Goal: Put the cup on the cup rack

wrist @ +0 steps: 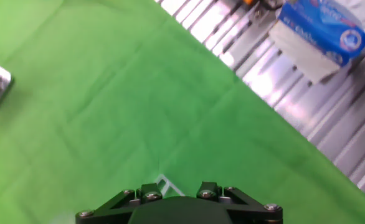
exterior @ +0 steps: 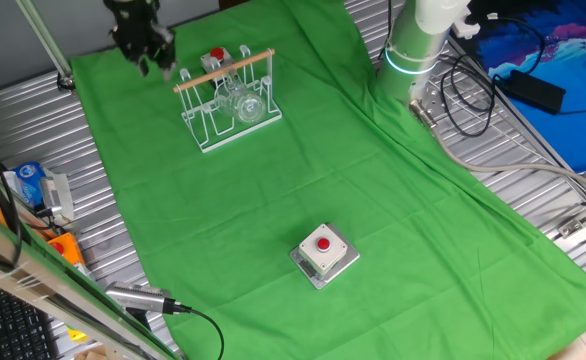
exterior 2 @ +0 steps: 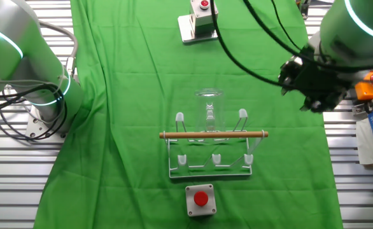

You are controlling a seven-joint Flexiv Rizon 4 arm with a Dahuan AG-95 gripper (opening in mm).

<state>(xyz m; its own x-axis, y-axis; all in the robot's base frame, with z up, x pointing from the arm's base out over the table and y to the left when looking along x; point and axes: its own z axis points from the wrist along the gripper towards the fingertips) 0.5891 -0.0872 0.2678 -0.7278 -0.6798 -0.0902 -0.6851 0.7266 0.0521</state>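
Clear glass-like cup with small side handle (exterior 2: 209, 109) sits on cup rack with see-through base, thin upright loops, light wooden rod (exterior 2: 212, 135). Cup long axis horizontal; mouth direction not discernible. Rack rod runs left-right in other fixed view. Black two-finger gripper (exterior 2: 314, 86) hangs right of rack in other fixed view, apart from it, holding nothing; finger spacing: cannot tell. Judgement: placement done, retreat step in hand. Next move: clear rack without contact.

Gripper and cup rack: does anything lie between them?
Nothing: only bare green cloth separates the gripper from the cup rack, clearest in the other fixed view.
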